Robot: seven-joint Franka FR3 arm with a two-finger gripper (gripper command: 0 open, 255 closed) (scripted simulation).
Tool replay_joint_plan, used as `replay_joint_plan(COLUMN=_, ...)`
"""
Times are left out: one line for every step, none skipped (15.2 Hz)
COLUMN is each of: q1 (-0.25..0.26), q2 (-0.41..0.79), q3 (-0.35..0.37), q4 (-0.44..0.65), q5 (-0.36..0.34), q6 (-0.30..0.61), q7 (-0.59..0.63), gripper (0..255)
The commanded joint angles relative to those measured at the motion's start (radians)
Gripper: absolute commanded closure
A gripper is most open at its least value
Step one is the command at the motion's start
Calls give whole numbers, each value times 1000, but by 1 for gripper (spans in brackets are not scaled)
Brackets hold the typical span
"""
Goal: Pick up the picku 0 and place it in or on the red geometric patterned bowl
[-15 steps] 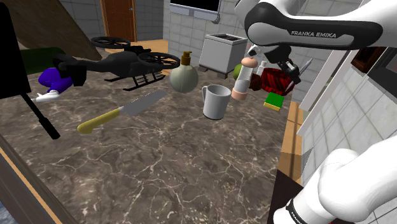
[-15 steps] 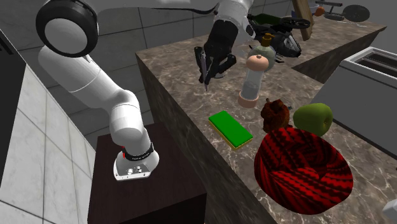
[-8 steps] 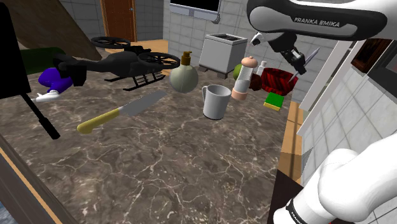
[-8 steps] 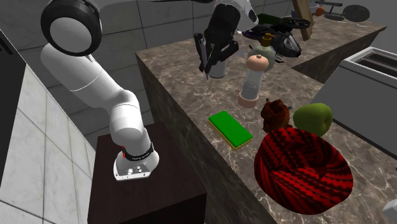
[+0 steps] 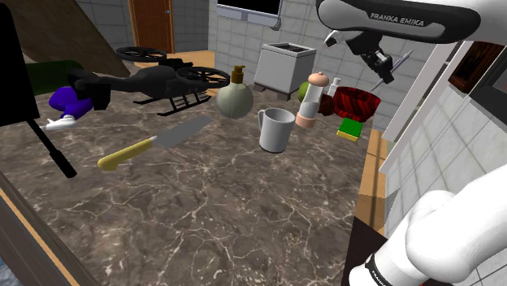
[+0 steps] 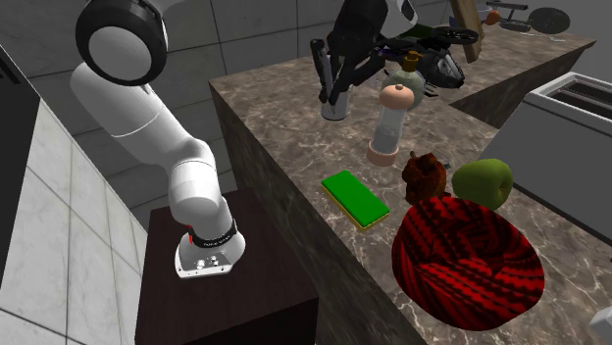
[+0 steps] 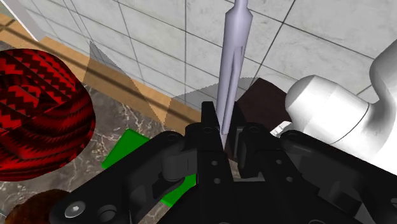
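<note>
Currently held: a slim grey pick (image 7: 232, 63), pinched between the two black fingers, its pointed end sticking out well past the fingertips.
Gripper (image 7: 224, 137): closed tight on the pick's lower shaft and raised clear of the countertop (image 5: 203, 211).
Pick in the shoulder view: a thin tilted sliver (image 5: 400, 61) beside the gripper (image 5: 380, 65), up against the tiled wall.
Pick in the second exterior view: a dark rod (image 6: 319, 69), nearly upright, in the gripper (image 6: 338, 73).
Red patterned bowl (image 6: 469, 260): standing on the dark marble counter, well apart from the pick and lower than it; black zigzag bands on red.
Green block (image 6: 355, 198): flat on the counter, just beside the bowl, near the counter edge.
Green apple (image 6: 483, 181): close to the bowl's far side.
Bottle (image 6: 394, 123): upright, peach-coloured top, between gripper and bowl.
Mug (image 5: 276, 128): grey, upright, near the bottle.
Knife (image 5: 154, 142): yellow handle, lying flat farther along the counter.
</note>
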Motion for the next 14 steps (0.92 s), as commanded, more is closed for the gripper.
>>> replay_joint_plan(q1=-15, q2=29, q3=-29, q4=23, q5=-28, q6=35, q7=-38, gripper=255)
replay_joint_plan(q1=-24, q2=45, q3=-44, q4=35, q5=-42, q6=54, q7=-56, gripper=255)
replay_joint_plan(q1=-33, q2=62, q3=-59, q4=48, q5=-54, q6=74, q7=-75, gripper=255)
replay_joint_plan(q1=-42, q2=81, q3=-74, q4=63, q5=-65, q6=94, q7=-93, gripper=255)
replay_joint_plan(q1=-52, q2=100, q3=-88, q4=79, q5=-76, q6=113, q7=-111, gripper=255)
replay_joint_plan(q1=-62, q2=120, q3=-102, q4=96, q5=-85, q6=132, q7=-129, gripper=255)
replay_joint_plan(q1=-72, q2=142, q3=-116, q4=116, q5=-93, q6=151, q7=-147, gripper=255)
replay_joint_plan(q1=-82, q2=164, q3=-129, q4=136, q5=-101, q6=169, q7=-165, gripper=255)
replay_joint_plan(q1=-93, q2=188, q3=-143, q4=159, q5=-108, q6=187, q7=-183, gripper=255)
replay_joint_plan(q1=-103, q2=213, q3=-155, q4=183, q5=-113, q6=205, q7=-201, gripper=255)
replay_joint_plan(q1=-114, q2=239, q3=-168, q4=209, q5=-118, q6=222, q7=-219, gripper=255)
replay_joint_plan(q1=-126, q2=266, q3=-180, q4=237, q5=-122, q6=239, q7=-237, gripper=255)
replay_joint_plan(q1=-137, q2=294, q3=-191, q4=266, q5=-124, q6=255, q7=-256, gripper=255)
replay_joint_plan(q1=-149, q2=324, q3=-203, q4=298, q5=-126, q6=271, q7=-275, gripper=255)
